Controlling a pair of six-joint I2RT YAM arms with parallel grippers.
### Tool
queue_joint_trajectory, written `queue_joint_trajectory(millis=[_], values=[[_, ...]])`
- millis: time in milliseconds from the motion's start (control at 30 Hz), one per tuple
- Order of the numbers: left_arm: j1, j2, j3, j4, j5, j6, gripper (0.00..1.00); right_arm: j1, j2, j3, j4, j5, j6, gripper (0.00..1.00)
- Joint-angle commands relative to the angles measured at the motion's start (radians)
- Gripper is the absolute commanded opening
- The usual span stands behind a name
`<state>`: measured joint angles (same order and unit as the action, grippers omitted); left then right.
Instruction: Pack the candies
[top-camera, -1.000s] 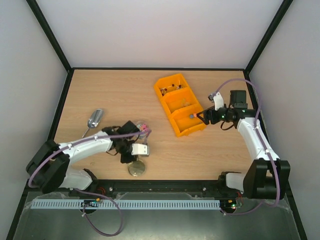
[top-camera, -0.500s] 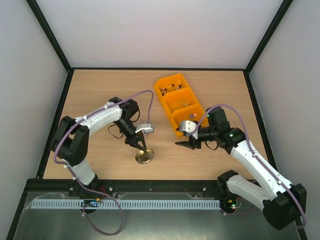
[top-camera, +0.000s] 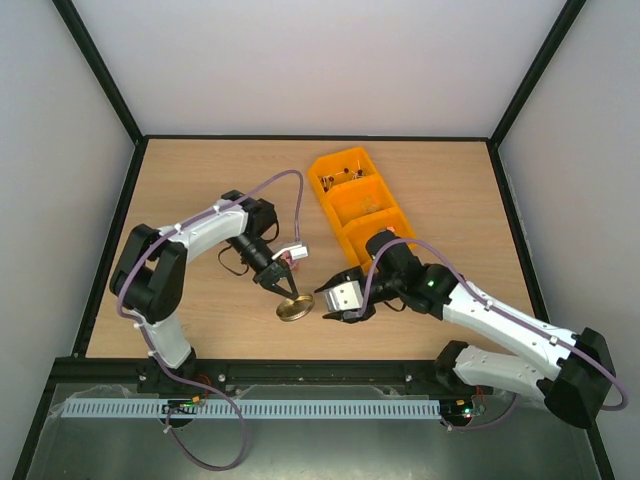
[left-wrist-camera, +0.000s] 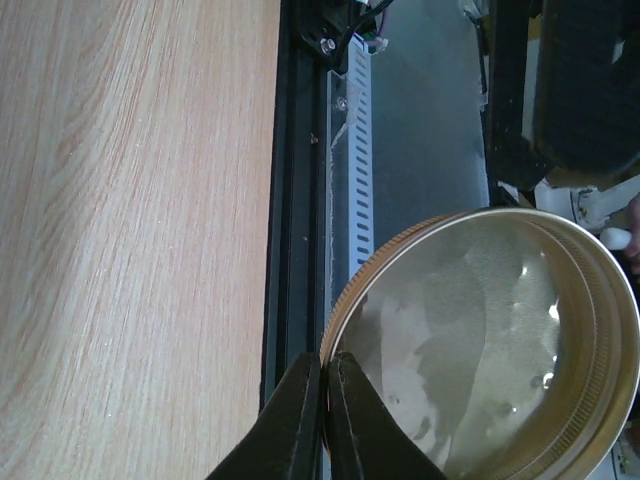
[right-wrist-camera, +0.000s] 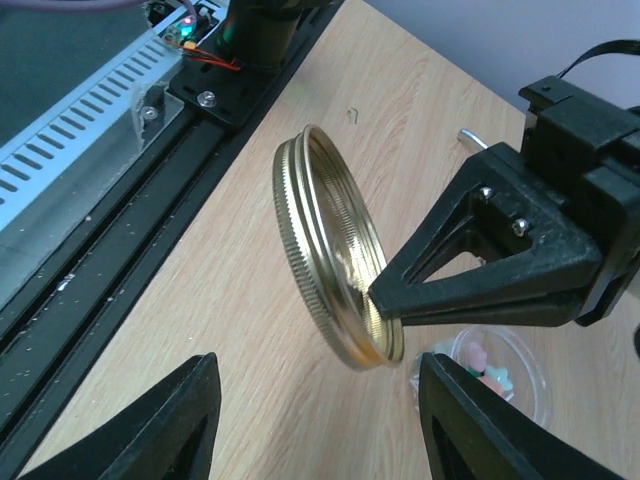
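Under the left gripper (right-wrist-camera: 386, 308) — clenched on the gold lid (right-wrist-camera: 335, 262) — candies (right-wrist-camera: 481, 359), right gripper (right-wrist-camera: 318, 420) released.

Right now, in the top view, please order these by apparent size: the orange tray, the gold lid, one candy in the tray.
1. orange tray, largest.
2. gold lid, held tilted, yet clearly smaller.
3. candy, a mere speck.

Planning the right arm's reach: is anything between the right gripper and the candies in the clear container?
Yes. The gold lid, pinched at its rim by the left gripper, hangs tilted in the air right in front of the right gripper; the candies sit beyond it, below the left gripper's fingers.
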<state>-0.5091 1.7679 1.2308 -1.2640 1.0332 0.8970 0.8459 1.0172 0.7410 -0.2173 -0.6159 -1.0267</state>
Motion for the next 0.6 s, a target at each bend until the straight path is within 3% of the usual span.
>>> queue_joint_trajectory(millis=[0,567], values=[[0.004,0.021,0.023,-0.032,0.055,-0.005,0.02,0.019,0.017,-0.003,0.087,0.02,-0.015,0.54],[0.029,0.079,0.042,-0.034,0.093,-0.033,0.02,0.026,0.091,0.008,0.15,0.018,-0.061,0.25]])
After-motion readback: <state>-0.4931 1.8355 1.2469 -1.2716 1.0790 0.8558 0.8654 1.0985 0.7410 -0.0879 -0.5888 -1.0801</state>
